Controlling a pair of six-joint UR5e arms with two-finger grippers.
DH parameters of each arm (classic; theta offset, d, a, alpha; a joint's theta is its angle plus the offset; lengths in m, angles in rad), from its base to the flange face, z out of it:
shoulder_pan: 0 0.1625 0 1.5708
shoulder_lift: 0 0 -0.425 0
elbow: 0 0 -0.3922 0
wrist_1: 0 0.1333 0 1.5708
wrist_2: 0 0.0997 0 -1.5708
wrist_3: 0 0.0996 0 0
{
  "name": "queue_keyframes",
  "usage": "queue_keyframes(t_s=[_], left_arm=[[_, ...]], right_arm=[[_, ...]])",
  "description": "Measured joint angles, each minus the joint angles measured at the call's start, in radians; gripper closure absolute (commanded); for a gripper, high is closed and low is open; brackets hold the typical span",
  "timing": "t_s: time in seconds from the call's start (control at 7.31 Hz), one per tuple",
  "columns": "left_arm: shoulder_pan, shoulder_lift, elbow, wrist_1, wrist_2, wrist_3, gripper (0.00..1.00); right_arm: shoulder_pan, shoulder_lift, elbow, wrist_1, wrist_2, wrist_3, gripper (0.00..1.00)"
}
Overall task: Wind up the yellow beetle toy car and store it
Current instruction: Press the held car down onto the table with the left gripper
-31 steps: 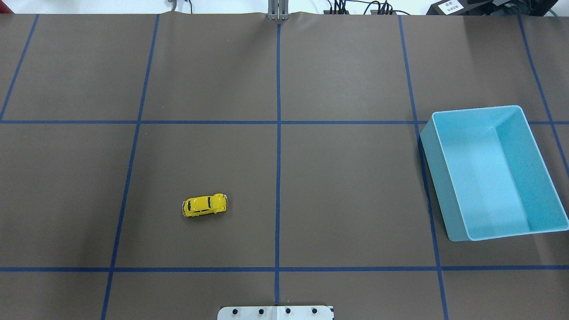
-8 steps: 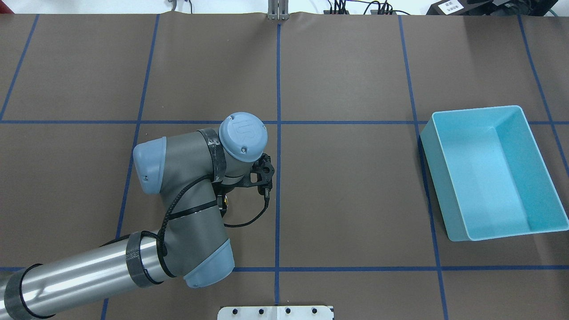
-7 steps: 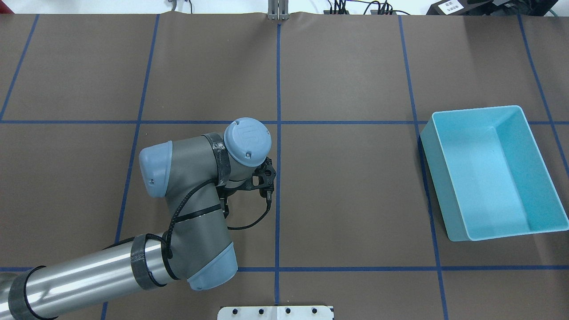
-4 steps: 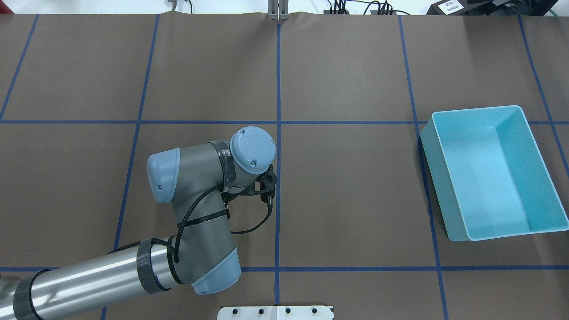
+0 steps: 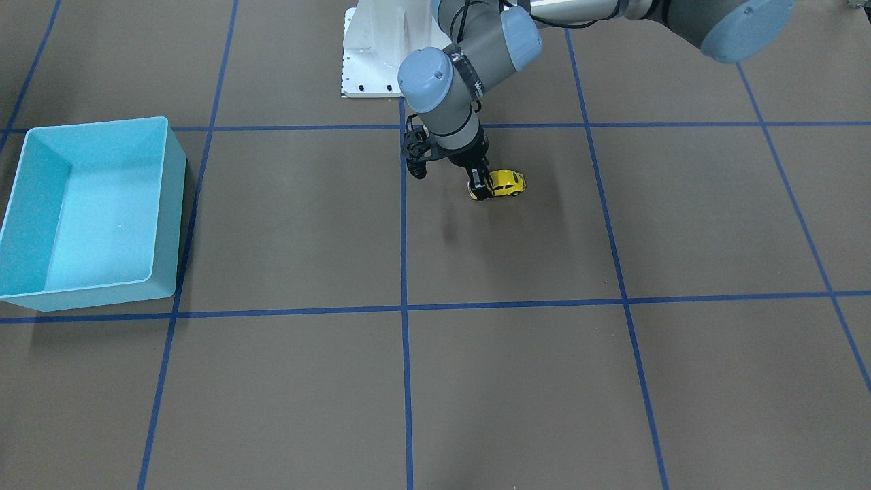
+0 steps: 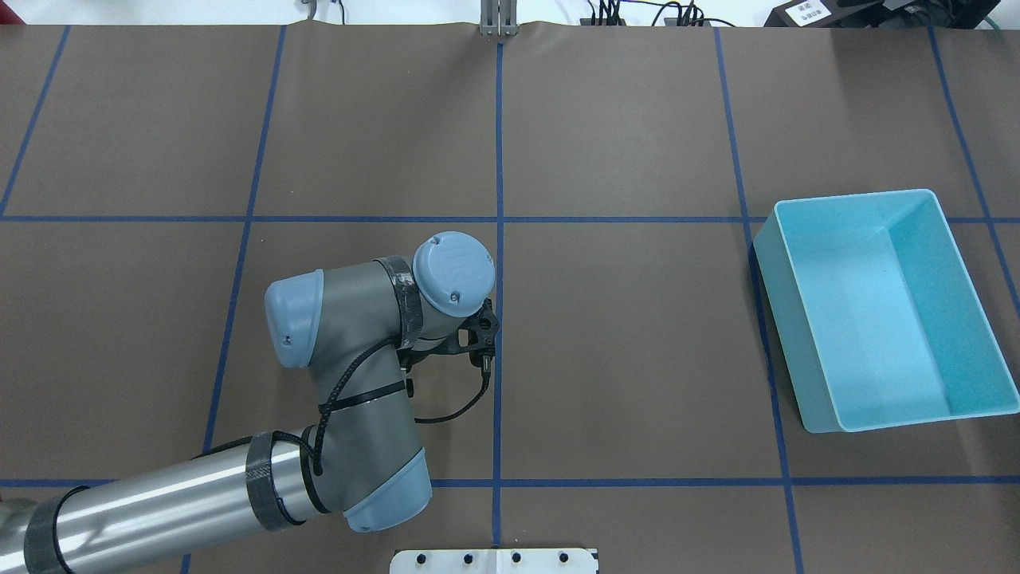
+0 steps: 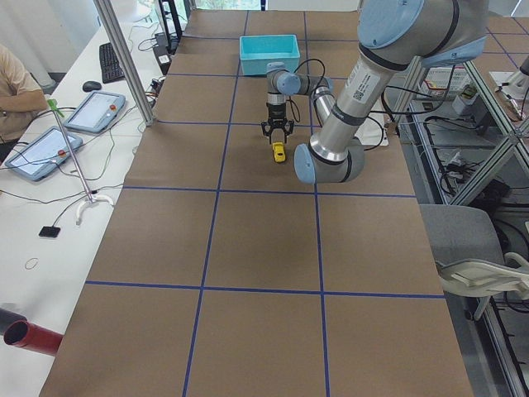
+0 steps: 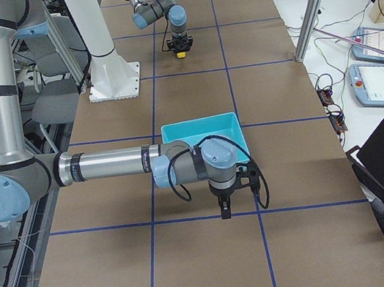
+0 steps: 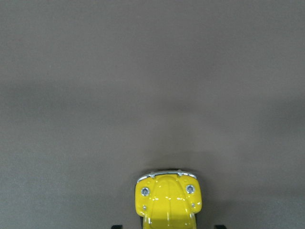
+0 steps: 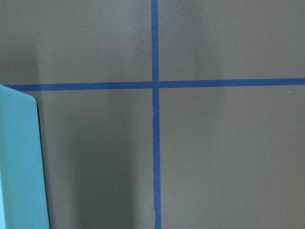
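Note:
The yellow beetle toy car (image 5: 509, 184) stands on its wheels on the brown table, left of the centre line on the robot's left side. It also shows in the exterior left view (image 7: 279, 153) and at the bottom of the left wrist view (image 9: 167, 200). In the overhead view the left arm hides it. My left gripper (image 5: 480, 188) is low over one end of the car, jaws open, with the dark fingertips (image 9: 116, 226) wider apart than the car. My right gripper (image 8: 224, 211) hangs just beyond the bin; I cannot tell whether it is open or shut.
The empty turquoise bin (image 6: 785, 335) stands at the table's right side, also seen in the front view (image 5: 173, 204) and the right wrist view (image 10: 19, 162). Blue tape lines grid the brown table. The robot's white base plate (image 6: 494, 560) sits at the near edge.
The left arm came in over the car, which lay uncovered 4.2 s ago. Over the last second its wrist shifted slightly right. The bin has not moved.

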Motion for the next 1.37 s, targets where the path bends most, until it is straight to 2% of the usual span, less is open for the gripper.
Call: queue_keyframes(t_s=[0.27, 0.96, 1.23, 1.37], left_arm=[[0.007, 0.004, 0.001, -0.021, -0.003, 0.0, 0.11], [0.01, 0.01, 0.03, -0.065, 0.0, 0.002, 0.14], [0.01, 0.015, 0.035, -0.082, 0.001, 0.001, 0.41], [0.01, 0.017, 0.035, -0.085, -0.001, -0.002, 0.59]], right_arm=[[0.0, 0.001, 0.0, -0.001, 0.0, 0.0, 0.0], [0.0, 0.002, -0.001, -0.001, -0.001, 0.0, 0.0], [0.0, 0.003, -0.001, 0.0, -0.001, 0.0, 0.0], [0.0, 0.004, -0.001, -0.001, -0.001, 0.0, 0.0]])
